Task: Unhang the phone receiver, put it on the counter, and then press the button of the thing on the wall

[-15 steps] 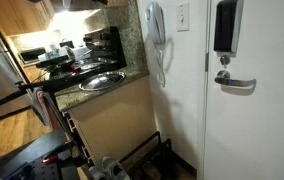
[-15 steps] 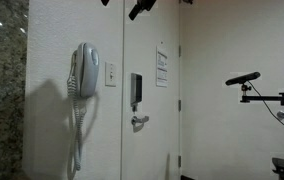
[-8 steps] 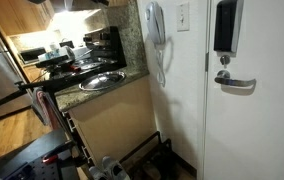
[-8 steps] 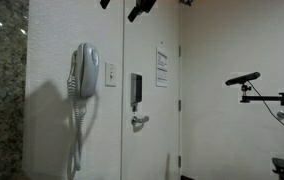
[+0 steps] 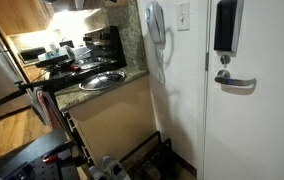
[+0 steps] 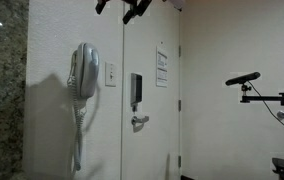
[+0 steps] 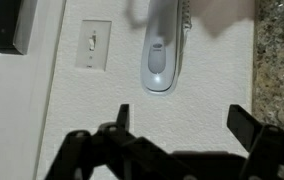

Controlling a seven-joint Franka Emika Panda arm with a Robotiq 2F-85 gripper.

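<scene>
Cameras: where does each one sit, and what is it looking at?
Exterior view: back in the room, looking past the counter at the phone receiver and door; no robot part clear.
Exterior view: facing the wall at an angle; gripper peeks in at the top.
Wrist view: just behind the open gripper, seen at the bottom, facing the wall.
All share the phone receiver and light switch.

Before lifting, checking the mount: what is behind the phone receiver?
Behind the phone receiver a grey wall unit edges out, on the white wall. Its cradle is covered.

Light switch [image 7: 93,45] just beside door [image 6: 157,140] w/ lever handle [image 5: 237,84].
</scene>
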